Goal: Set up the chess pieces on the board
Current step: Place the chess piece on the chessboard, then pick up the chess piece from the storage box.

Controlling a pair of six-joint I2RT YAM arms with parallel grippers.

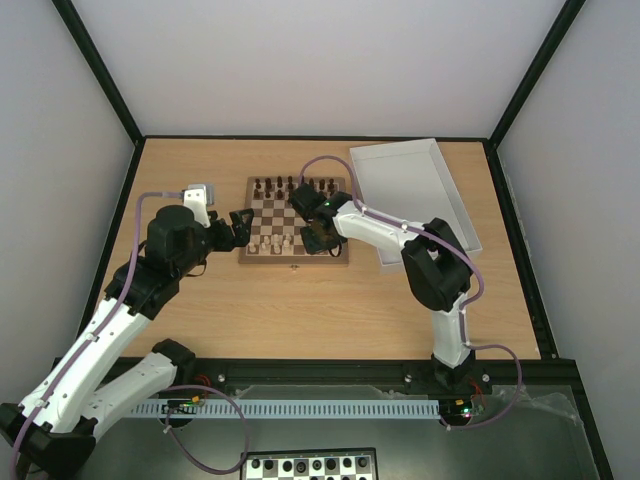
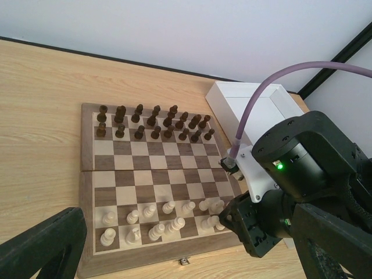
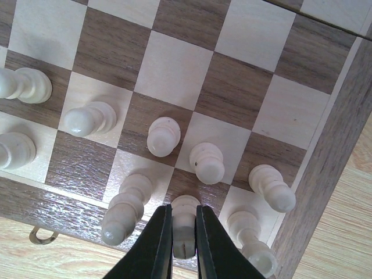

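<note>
The wooden board (image 1: 293, 259) lies mid-table. Cream chess pieces (image 2: 150, 210) crowd its two near rows, several of them leaning or off-centre. My right gripper (image 3: 183, 209) is shut on one cream piece (image 3: 185, 232), pinched upright between the black fingers (image 3: 157, 244) over a dark square in the nearest row, close to the board's right corner. From above, the right gripper (image 1: 318, 238) hovers over the board's near right part. My left gripper (image 1: 240, 226) hangs open just off the board's left edge with nothing in it; its fingers (image 2: 40, 250) frame the left wrist view.
Dark brown pieces (image 2: 154, 122) fill the two far rows. A white tray (image 1: 415, 195) sits at the board's right. A black-and-white board (image 1: 310, 466) lies below the arm bases. A metal latch (image 3: 39, 235) sticks out of the wooden board's near edge.
</note>
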